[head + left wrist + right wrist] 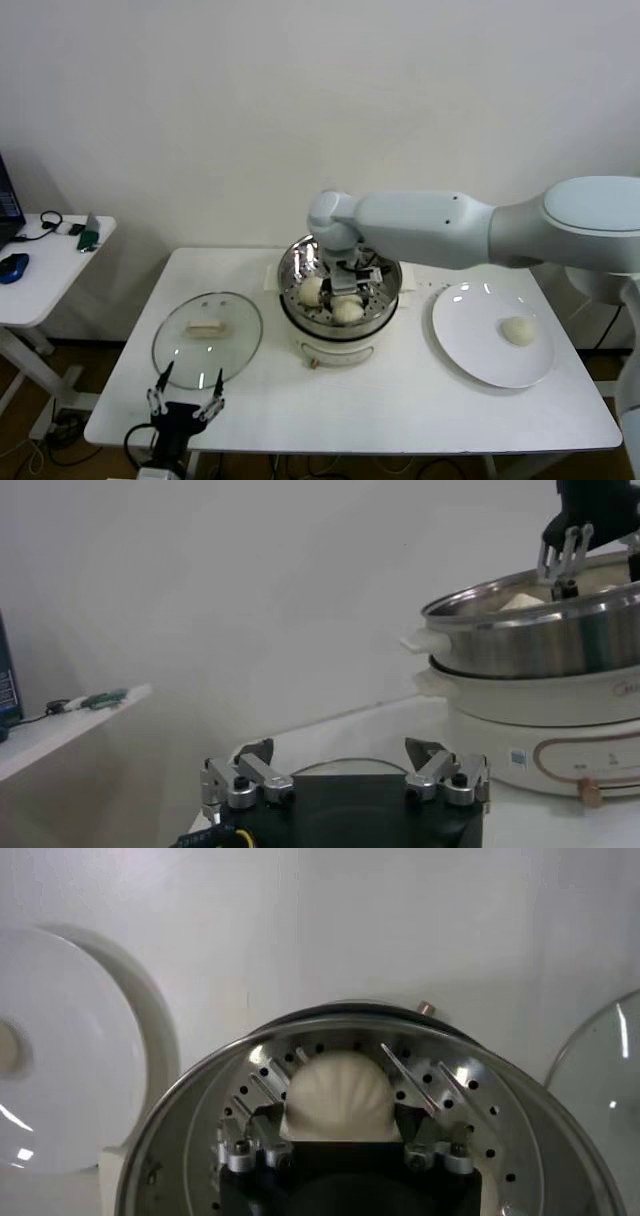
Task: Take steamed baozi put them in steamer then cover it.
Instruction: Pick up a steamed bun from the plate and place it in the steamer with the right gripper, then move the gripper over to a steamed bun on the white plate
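Over the steamer (340,300), the right hand (340,1110) stands released around a baozi (338,1098); next, fetch the plate's (470,340) last bun (517,331).

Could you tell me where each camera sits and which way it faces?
Head view: high on the robot, looking down at the table; both arms show.
Left wrist view: low by the table edge, facing the back wall; the open left claw shows.
Right wrist view: above the steamer, looking down; the right claw flanks a baozi.
All three views share the steamer.
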You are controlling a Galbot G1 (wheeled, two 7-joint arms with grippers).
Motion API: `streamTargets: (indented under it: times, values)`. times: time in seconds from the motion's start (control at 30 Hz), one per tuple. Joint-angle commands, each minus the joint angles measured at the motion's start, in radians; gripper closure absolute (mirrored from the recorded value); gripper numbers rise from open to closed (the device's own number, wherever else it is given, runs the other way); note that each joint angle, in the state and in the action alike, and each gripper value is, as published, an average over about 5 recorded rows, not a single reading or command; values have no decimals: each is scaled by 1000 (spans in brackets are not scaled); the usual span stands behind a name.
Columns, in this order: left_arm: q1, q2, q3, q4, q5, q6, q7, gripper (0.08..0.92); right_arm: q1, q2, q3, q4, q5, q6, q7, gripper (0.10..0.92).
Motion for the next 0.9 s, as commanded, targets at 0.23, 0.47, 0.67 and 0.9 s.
streamTargets:
  times: [0.23,0.47,0.67,0.9]
  values:
    - [0,-2,1,1,0,-2,-2,177,61,-46,11,17,9,14,17,203]
    - [-3,0,5,-1,0,-2,-2,177,175,-199,-21,-19,146,-64,41,203]
    - [-2,2,10,-2,0,-5,-2,177,244,-391,-163,-32,327,-312,92,203]
    - [-5,11,17,1,0,-6,-1,177,195,-594,-181,-64,384,-513,92,203]
